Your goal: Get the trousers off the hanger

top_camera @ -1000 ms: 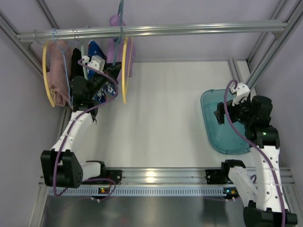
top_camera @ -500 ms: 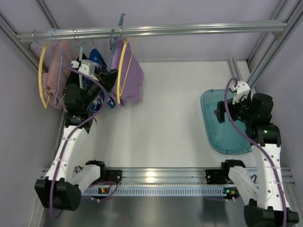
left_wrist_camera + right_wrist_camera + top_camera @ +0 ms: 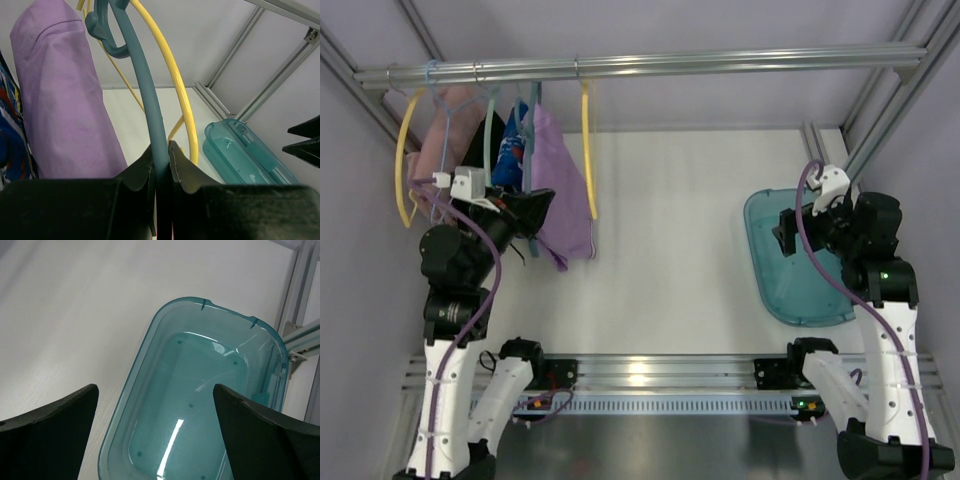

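Note:
My left gripper (image 3: pixel 532 207) is shut on the lower stem of the teal-blue hanger (image 3: pixel 535 100), just below the rail. In the left wrist view the jaws (image 3: pixel 161 150) pinch the teal bar (image 3: pixel 145 85), and its hook (image 3: pixel 100 30) curls free at the top. The lilac trousers (image 3: pixel 562 190) hang draped from the hanger to the right of my gripper and show at the left of the left wrist view (image 3: pixel 60 100). My right gripper (image 3: pixel 785 235) is open and empty, held over the teal bin (image 3: pixel 145 355).
A metal rail (image 3: pixel 720 62) crosses the back. On it hang a yellow hanger (image 3: pixel 588 150), a blue-red-white patterned garment (image 3: pixel 512 150), a pink garment (image 3: pixel 435 150) and another yellow hanger (image 3: pixel 400 170). The teal bin (image 3: pixel 760 260) lies at the right of the table.
My left arm has pulled back and to the left, bringing the teal hanger and the lilac trousers with it; the hook has dropped from above the rail to below it. The right arm barely moved.

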